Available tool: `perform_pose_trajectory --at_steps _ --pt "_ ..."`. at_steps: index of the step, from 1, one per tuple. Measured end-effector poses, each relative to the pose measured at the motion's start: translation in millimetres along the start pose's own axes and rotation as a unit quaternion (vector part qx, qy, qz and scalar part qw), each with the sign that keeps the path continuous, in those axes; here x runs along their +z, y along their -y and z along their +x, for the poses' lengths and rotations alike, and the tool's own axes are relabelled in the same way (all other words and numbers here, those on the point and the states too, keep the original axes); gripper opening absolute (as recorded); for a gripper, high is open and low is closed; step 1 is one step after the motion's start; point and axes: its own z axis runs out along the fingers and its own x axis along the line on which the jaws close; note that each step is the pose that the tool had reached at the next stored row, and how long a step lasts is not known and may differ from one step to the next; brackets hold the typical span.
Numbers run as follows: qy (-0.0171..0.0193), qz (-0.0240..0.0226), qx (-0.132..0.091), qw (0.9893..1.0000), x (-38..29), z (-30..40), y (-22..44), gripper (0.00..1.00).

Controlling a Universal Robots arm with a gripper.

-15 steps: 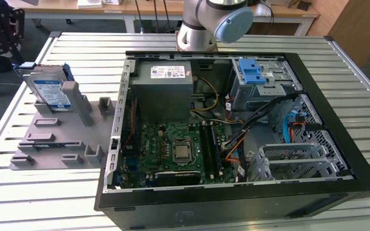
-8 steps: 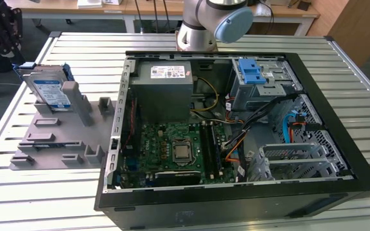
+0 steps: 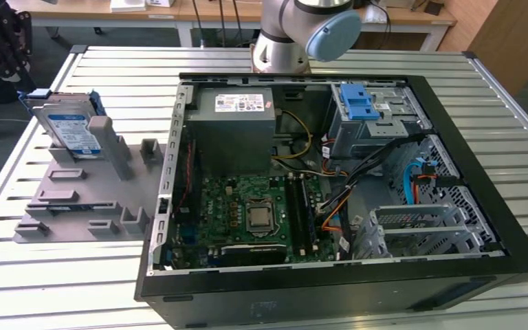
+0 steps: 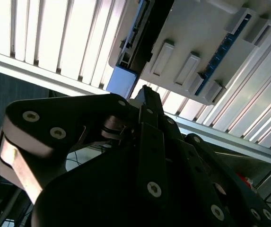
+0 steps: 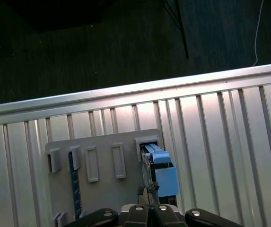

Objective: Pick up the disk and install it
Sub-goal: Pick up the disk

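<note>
At the exterior view's left, the disk (image 3: 67,127) is standing on edge in a slot of the grey fixture (image 3: 80,206). It is leaning slightly, with its label facing the camera, near the edge of the slatted table (image 3: 53,282).

In the first wrist view the gripper (image 5: 147,191) is hovering over the disk and apart from it, fingers drawn together with nothing between them. The disk is lying just beyond the tips and presenting its thin upper edge. The long axis of that edge is running in line with the seam between the fingers, so their travel is crossing the disk's thickness. Judged as set, they are too narrow to straddle it.

Bare slats are lying open on one flank of the disk. A fixture post (image 3: 99,134) is standing close against the other.

Further right, the open computer case (image 3: 337,295) and its drive cage (image 3: 392,127) are sitting well apart from the disk.
</note>
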Motion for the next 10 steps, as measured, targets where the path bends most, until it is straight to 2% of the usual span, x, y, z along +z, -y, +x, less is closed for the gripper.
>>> perform_pose_trajectory --at_steps 3,4,5,6,7,9,10 --pt "-0.0014 0.0003 -0.003 1.0 0.0 -0.2 0.0 0.11" --pt "-0.0017 0.0003 -0.009 1.0 0.0 -0.1 0.0 0.17" --pt "-0.0021 0.0004 -0.018 0.9998 0.1 -0.1 0.0 0.17" --pt "-0.0024 0.0006 -0.026 0.9996 0.2 -0.2 0.0 0.23" --pt "-0.0025 0.0021 -0.032 0.9995 0.3 -0.1 -0.1 0.23" --pt "-0.0015 0.0108 -0.035 0.9993 1.3 -0.4 -0.2 0.35" --pt "-0.0012 0.0135 -0.036 0.9992 2.1 -0.7 -0.2 0.41"
